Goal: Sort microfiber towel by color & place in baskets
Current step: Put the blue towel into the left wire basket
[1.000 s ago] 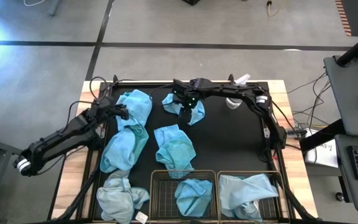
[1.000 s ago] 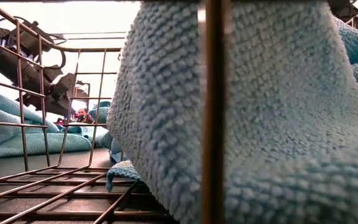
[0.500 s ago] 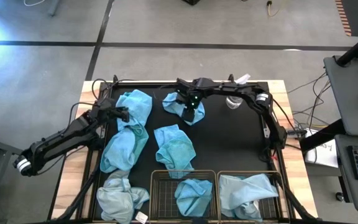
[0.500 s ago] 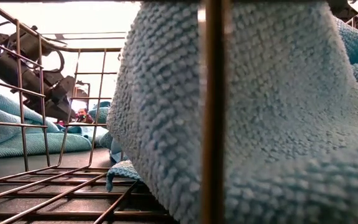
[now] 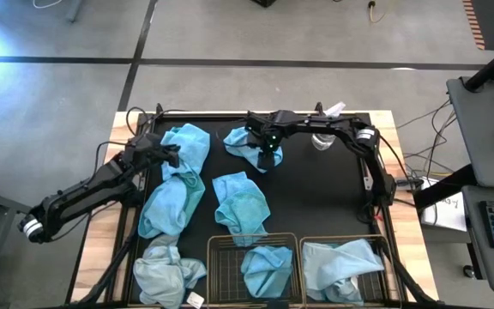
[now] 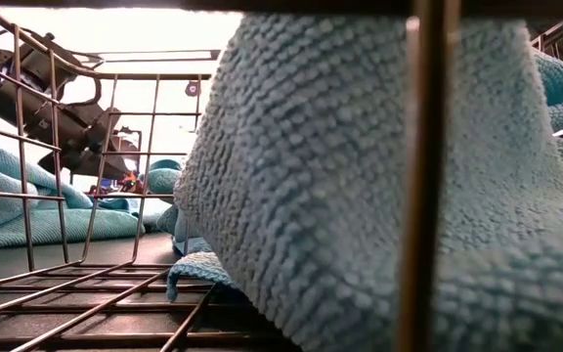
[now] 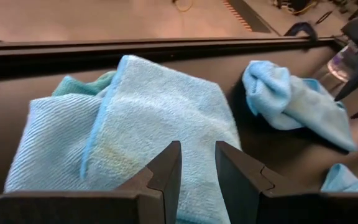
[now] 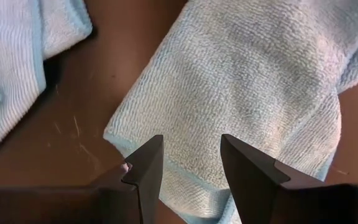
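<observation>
The right tool (image 8: 188, 163) hangs directly over the far towel (image 8: 253, 93), its two fingers set apart with nothing between them and their tips just above the cloth's bound edge. In the high view this towel (image 5: 249, 148) lies on the black desk (image 5: 324, 197), well away from the two wire baskets (image 5: 230, 249) at the near edge and just beside a clear spray bottle (image 5: 322, 139).

The main risk here is a shallow pinch. If the fingers come down on the flat hem and not a raised fold, they could skid on the mat or catch only a thin lip, and the cloth may slip out on the carry to the baskets. A swing wide of the towel could also knock the bottle.

The left tool (image 7: 197, 168) is partly parted and empty, poised over another towel (image 7: 160, 112) further from the bottle, towards the desk's left edge. Colour is the second hazard: each basket already holds one towel, and the two shades look close from above, so a misjudged shade would land in the wrong basket.
</observation>
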{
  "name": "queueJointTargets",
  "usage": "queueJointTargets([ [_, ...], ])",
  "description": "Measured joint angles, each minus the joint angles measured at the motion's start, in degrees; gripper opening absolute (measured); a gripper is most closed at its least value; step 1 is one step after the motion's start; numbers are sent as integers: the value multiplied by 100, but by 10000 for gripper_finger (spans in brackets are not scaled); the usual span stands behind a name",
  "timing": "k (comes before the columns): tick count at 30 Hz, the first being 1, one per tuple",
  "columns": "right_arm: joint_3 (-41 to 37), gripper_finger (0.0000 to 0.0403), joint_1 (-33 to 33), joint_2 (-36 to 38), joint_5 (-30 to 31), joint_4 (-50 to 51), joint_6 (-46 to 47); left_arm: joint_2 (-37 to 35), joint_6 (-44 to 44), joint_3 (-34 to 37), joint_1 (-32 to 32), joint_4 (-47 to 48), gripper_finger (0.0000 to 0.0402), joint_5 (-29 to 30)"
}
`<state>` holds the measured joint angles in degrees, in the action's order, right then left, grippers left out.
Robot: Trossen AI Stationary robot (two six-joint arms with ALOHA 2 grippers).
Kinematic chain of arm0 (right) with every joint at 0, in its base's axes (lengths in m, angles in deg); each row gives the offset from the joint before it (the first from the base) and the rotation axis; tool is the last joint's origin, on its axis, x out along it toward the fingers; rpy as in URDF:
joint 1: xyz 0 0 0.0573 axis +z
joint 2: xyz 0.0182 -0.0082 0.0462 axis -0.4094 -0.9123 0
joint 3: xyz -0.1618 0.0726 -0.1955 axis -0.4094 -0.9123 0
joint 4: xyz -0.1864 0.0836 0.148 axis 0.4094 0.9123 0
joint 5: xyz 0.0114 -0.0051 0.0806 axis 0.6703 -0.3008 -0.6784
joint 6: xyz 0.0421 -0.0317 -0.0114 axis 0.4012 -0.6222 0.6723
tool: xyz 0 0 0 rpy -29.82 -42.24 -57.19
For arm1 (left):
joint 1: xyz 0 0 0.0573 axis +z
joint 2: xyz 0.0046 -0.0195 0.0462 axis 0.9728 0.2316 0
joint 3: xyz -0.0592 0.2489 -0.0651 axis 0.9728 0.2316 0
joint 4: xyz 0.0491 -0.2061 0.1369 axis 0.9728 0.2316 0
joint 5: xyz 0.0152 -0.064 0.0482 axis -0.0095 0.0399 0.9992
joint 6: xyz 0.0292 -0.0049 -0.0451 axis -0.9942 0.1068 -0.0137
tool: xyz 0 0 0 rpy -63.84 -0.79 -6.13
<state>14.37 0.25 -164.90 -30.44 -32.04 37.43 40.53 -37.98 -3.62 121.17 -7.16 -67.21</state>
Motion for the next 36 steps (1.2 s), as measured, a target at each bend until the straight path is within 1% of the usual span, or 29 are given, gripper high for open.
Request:
queueJointTargets([
  [5, 0, 155, 0, 1, -12, 44, -365, 0, 0, 0, 2, -107, 84, -143],
  [8, 0, 155, -2, 1, -257, 84, -461, 0, 0, 0, 2, -108, 84, -143],
  [11, 0, 153, 9, 1, -284, 91, -496, 0, 0, 0, 2, -108, 84, -143],
  [17, 0, 144, 15, 1, -281, 99, -469, 0, 0, 0, 2, -108, 84, -143],
  [23, 42, 145, 62, 39, -274, 142, -406, 0, -21, 0, 5, -108, 84, -141],
  [32, 348, 146, 76, 191, -239, 270, -204, 1, -44, 2, 4, -111, 84, -135],
  [36, 350, 146, 138, 245, -425, 274, -304, 6, -44, 4, 4, -108, 84, -134],
])
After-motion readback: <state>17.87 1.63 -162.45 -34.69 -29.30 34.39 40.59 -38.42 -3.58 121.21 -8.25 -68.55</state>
